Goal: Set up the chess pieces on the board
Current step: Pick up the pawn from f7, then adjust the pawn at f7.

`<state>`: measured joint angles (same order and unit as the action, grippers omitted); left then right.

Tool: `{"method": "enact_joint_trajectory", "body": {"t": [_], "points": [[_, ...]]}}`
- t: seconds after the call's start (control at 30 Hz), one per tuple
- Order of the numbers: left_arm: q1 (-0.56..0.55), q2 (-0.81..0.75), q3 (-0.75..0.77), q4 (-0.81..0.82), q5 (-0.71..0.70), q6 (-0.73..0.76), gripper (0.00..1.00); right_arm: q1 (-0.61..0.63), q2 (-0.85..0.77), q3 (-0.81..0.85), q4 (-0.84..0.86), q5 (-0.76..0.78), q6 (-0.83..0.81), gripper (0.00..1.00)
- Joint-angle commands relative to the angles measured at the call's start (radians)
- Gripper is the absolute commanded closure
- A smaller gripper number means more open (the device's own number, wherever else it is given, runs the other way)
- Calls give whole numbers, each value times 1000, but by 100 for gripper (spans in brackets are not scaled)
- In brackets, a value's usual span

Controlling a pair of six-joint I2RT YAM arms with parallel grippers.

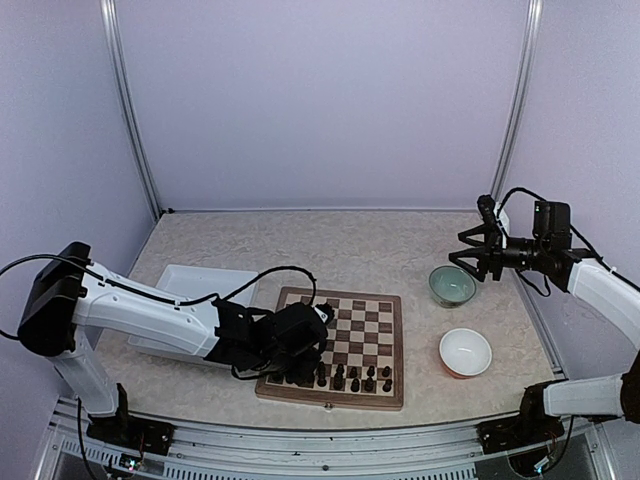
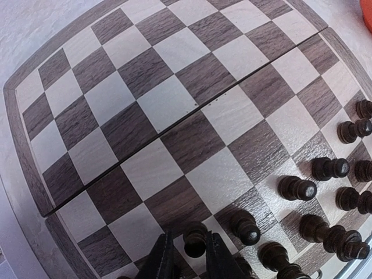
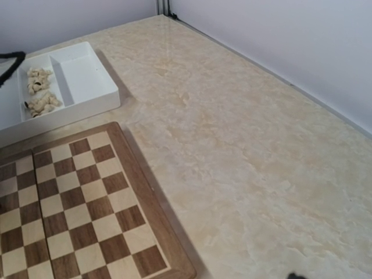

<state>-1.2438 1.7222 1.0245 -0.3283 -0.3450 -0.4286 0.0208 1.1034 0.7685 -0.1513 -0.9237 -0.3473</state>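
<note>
The board [image 1: 370, 395] lies at the table's front centre. Several dark chess pieces [image 1: 352, 378] stand in its two nearest rows. My left gripper [image 1: 312, 362] hangs low over the near left of those rows. In the left wrist view its fingers [image 2: 164, 256] stand narrowly open around an upright dark pawn [image 2: 195, 241], with a sliver of pale square showing on the pawn's left. More dark pieces [image 2: 297, 188] stand to the right. Pale cream pieces [image 3: 38, 93] lie in the white tray [image 3: 87, 75]. My right gripper [image 1: 478, 250] hovers open and empty at the far right.
The white tray [image 1: 190, 280] sits left of the board, partly under my left arm. A green bowl [image 1: 452, 285] and a white bowl with a red outside [image 1: 465, 352] stand right of the board, below my right gripper. Walls close the back and sides.
</note>
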Motion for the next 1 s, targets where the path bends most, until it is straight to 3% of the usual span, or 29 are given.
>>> {"method": "enact_joint_trajectory", "body": {"t": [0.0,0.23,0.43,0.97], "points": [[20,-14,49,-3,1,1,76,-11,3,-5,-2,-22,-6,27],[103,-6,86,-31,123,-16,76,-12,1,-5,-4,-20,-10,27],[148,46,106,-69,273,26,100,-11,1,-5,-5,-17,-13,27],[154,99,111,-96,339,62,100,-10,6,-6,-7,-18,-16,27]]}}
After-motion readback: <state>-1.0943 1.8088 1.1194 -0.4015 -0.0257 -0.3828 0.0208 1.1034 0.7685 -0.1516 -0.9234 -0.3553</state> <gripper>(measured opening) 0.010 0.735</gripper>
